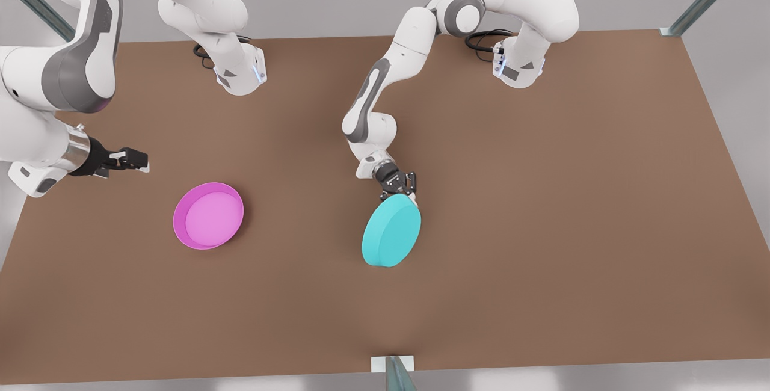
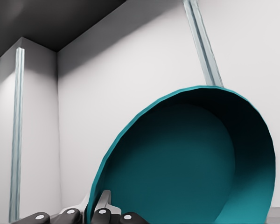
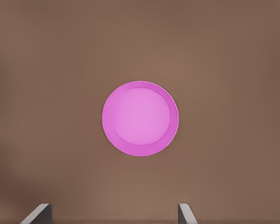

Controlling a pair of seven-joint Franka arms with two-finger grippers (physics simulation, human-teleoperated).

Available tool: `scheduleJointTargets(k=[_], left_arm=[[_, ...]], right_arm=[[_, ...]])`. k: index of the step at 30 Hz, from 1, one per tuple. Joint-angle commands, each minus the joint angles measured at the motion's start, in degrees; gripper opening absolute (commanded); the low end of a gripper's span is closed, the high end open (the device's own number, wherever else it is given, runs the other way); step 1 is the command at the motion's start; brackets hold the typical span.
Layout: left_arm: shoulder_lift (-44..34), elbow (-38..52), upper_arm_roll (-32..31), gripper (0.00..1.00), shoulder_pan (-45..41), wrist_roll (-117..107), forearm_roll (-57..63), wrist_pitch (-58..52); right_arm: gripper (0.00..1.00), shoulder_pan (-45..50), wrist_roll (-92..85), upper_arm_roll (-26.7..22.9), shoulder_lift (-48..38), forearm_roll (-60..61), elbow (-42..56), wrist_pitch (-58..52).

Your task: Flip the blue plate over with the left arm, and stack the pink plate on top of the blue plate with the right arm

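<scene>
A: Where is the left tool (image 1: 399, 189)?
B: Near the middle of the brown worktop (image 1: 541, 210), clenched on the far rim of the blue plate (image 1: 391, 230). The plate is tilted up with its flat underside toward the front camera. In the left wrist view its hollow inner face (image 2: 186, 168) shows, with the fingers (image 2: 101, 205) pinching the rim from both sides.

A: And the right tool (image 1: 129, 159)?
B: At the front view's left, above the worktop, waiting. Its fingers are spread apart and hold nothing; both fingertips (image 3: 37, 215) show in the right wrist view.

A: The pink plate (image 1: 209, 216)?
B: Flat on the worktop, open side up, well apart from the blue one, on the front view's left. It sits centred in the right wrist view (image 3: 140, 118).

A: Any writing or labels?
B: I can read none on the plates or arms.
</scene>
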Motion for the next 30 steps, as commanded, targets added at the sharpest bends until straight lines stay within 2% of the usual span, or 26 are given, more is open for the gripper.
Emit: scheduleJointTargets(k=[1, 4, 7, 15, 24, 27, 28, 30], left_arm=[[-0.18, -0.07, -0.03, 0.21, 0.14, -8.77, 1.01, -0.99], [-1.41, -0.15, -1.0, 0.21, 0.76, -4.04, -0.39, -0.73], [-2.99, -0.24, -2.14, 0.21, 1.81, 10.3, -8.13, -0.82], [-3.87, -0.24, -9.26, 0.21, 6.03, 22.7, -8.05, -14.52], [-2.82, -0.16, -10.49, 0.21, 6.03, 25.07, -5.5, -20.59], [-2.38, 1.43, -10.67, 0.89, 5.94, 26.65, -4.79, -20.42], [-1.85, 1.52, -10.76, 1.0, 5.94, 26.21, -4.88, -20.42], [-2.02, 2.48, -11.72, 1.0, 5.94, 26.65, -5.67, -20.15]], right_arm=[[1.0, -0.09, -0.02, 0.01, 0.03, 0.12, 0.02, -0.04], [1.0, -0.09, -0.11, 0.01, 0.12, 0.12, 0.02, -0.04], [1.0, -0.09, -0.11, 0.01, 0.38, 0.12, 0.02, -0.04], [1.0, -0.35, -0.11, 0.01, 0.64, 0.65, -0.07, -0.13], [1.0, -0.53, -0.28, 0.01, 0.73, 0.82, 0.02, -0.57], [1.0, -0.79, -0.37, 0.01, 0.82, 1.09, 0.11, -0.57], [1.0, -0.79, -0.37, 0.01, 0.82, 1.09, 0.11, -0.57], [1.0, -0.79, -0.37, 0.01, 0.82, 1.09, 0.11, -0.57]])
